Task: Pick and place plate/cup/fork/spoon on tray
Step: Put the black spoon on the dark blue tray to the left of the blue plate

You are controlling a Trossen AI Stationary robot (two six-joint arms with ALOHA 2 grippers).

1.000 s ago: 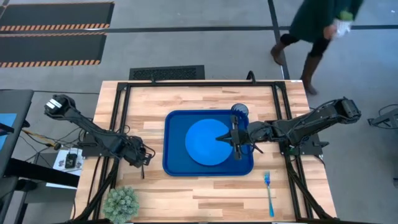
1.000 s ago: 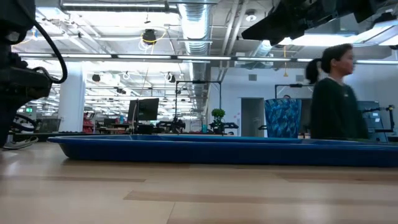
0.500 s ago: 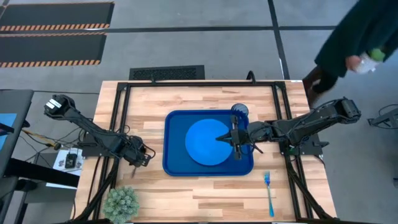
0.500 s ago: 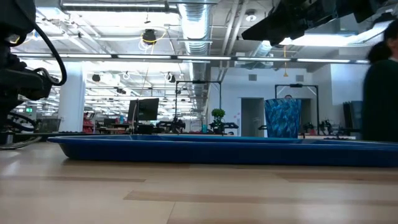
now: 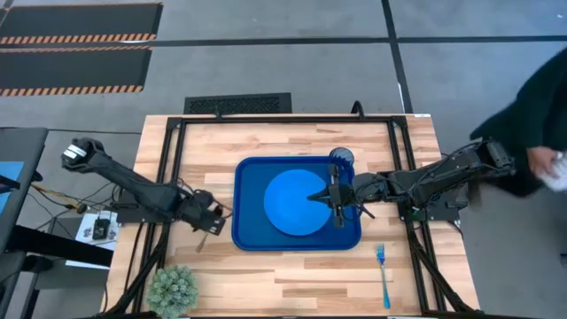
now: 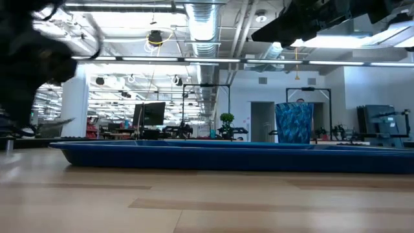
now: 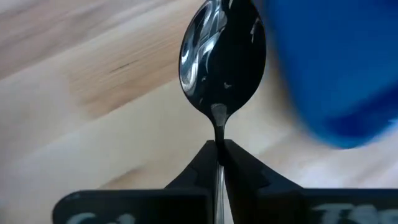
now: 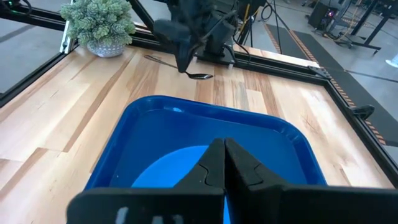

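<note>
Fingers of the left gripper (image 7: 219,152) pinch the thin silvery metal spoon (image 7: 221,59) by its handle, just beside the large dark blue rectangular tray's (image 5: 246,232) left rim. Right gripper (image 5: 337,197) fingers, pressed together, hover over the flat bright blue plate (image 5: 288,206) lying inside that tray.

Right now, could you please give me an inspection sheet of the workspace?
Surface: wooden table, black frame.
Job's things: plate and cup in tray; fork on table; spoon in left gripper, beside the tray's edge.
Clutter: potted plant.
Grippers: left shut on spoon; right gripper shut, over plate.
Cables: wires left of table.
Surroundings: person passing at right.
</note>
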